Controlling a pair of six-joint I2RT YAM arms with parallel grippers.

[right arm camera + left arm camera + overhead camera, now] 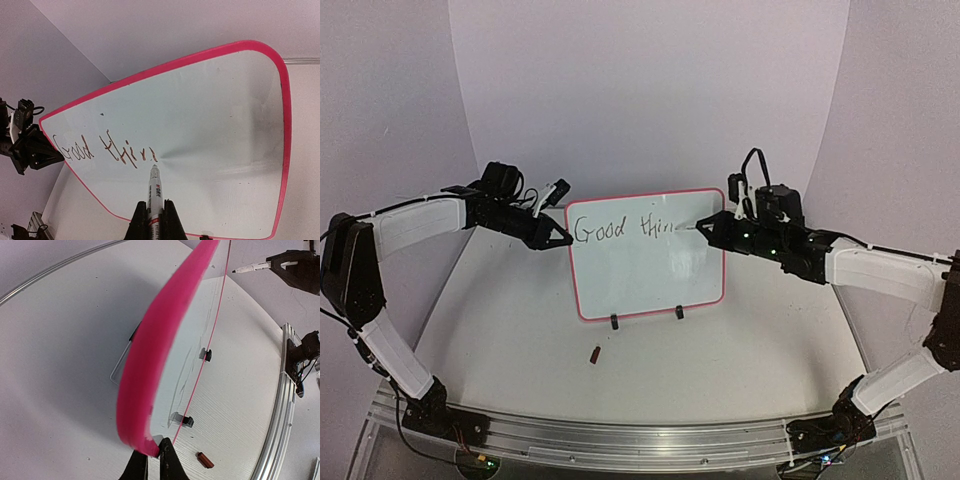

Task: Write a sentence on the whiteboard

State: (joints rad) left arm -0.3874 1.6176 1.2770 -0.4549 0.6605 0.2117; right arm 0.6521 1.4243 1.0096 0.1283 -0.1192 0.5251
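My right tool (152, 212) clamps the marker (154, 186), tip at the sentence (105, 150); left tool (154, 454) pinches the whiteboard (215, 125) frame; a reddish cylinder (596, 353) lies on the surface (740, 350) in front.

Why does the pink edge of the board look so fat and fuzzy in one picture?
Left wrist view: the pink frame of the whiteboard is right by the lens, where the left claw pinches it, so it blurs and bows. Right wrist view: the straight edges bulge, but the sentence looks sharp. Top view: hardly any bending.
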